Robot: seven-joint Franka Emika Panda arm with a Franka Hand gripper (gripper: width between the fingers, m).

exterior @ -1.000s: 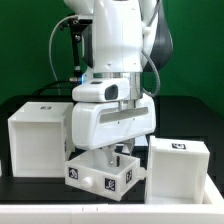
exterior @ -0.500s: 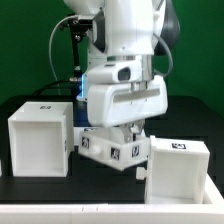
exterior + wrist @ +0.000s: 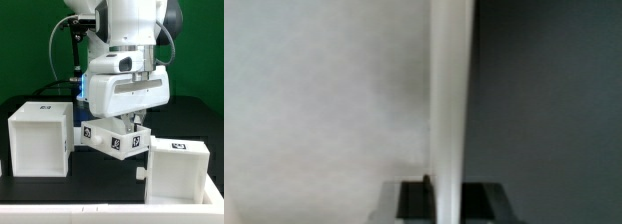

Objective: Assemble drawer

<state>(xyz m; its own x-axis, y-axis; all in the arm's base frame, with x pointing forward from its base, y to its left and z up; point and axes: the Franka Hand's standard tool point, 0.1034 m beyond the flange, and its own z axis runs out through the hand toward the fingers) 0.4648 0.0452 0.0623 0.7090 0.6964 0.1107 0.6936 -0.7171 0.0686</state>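
"One two-finger gripper (image 3: 130,122), fingers clamped on a wall of the shallow matte white plastic tray (image 3: 112,143). Tray hangs tilted, apparently clear of the black table (image 3: 20,182). Advice: level it, square it to the cube-like white casing (image 3: 40,140) at the exterior view's left, then slide in slowly," logs the first observer.

"Count: one tray, one casing, one further white box (image 3: 180,172) at the exterior view's right. Casing's opening visible," the second replies.
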